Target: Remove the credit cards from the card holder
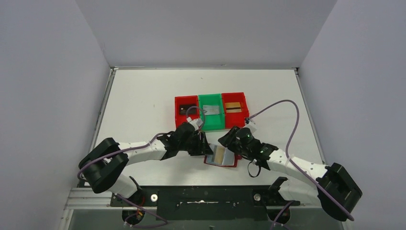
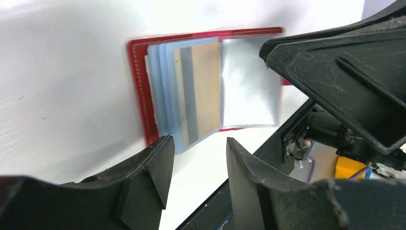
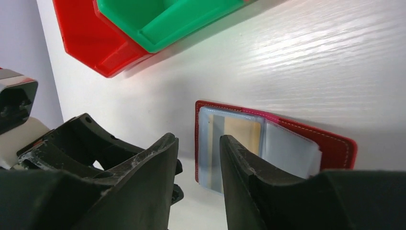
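The card holder [image 1: 230,162] lies open and flat near the table's front edge, dark red with pale blue-grey sleeves. A gold credit card [image 1: 219,154] with a grey stripe sits in its top sleeve, also clear in the left wrist view as the gold card [image 2: 206,86] and in the right wrist view as the gold card [image 3: 243,134]. My left gripper [image 1: 204,146] hovers at the holder's left edge, open, with nothing between its fingers [image 2: 158,163]. My right gripper [image 1: 227,143] stands just behind the holder [image 3: 335,143], open and empty too.
Three bins stand in a row behind the holder: a red bin [image 1: 186,109] with a dark card, a green bin [image 1: 211,111] with a silvery card, and a red bin [image 1: 235,106] with a gold card. The black base rail [image 1: 206,196] runs close in front.
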### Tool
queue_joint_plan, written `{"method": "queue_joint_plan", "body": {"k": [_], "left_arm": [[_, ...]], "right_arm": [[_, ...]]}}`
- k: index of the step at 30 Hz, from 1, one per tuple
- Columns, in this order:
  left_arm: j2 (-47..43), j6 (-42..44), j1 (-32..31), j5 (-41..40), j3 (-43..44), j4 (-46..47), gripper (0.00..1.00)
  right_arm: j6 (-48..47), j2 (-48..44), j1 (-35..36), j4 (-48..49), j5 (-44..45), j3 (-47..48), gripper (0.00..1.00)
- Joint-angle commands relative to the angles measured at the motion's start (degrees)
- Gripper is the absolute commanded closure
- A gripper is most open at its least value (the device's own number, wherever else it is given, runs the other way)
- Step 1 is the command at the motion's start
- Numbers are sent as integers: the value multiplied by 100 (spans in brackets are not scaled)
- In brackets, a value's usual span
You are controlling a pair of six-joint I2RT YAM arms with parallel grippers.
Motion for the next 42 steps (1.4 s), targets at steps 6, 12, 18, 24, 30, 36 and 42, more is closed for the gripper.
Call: {"method": "queue_joint_plan", "body": {"k": [6,12,18,24,30,36,42], "left_arm": [[284,99,-212,-135,657,297,57],[-472,-197,-195,-1018,160,111,57],[-1317,-359,-78,-1690,-218,-455,57],[-2115,-406,102,-2020,-476,-914,57],[-2825,-543,185,-2447,-665,-1432,57],[-3338,-657,227,-2530,-878,-1741,57],[-3219,-674,254,-1939,-1001,-1282,56]], "right_arm": [[-58,-665,-57,-638,475,-209,61],[-549,-135,-19,-474,-187,-43,59],[-679,685,242,-1396,122,622,50],[-709,1641,674,-1647,321,1050,52],[-421,2314,1141,-1404,468,1379,75],[-668,2349,1080,-357,-71,1286,86],[-310,2375,593,859,-1053,614,96]]}}
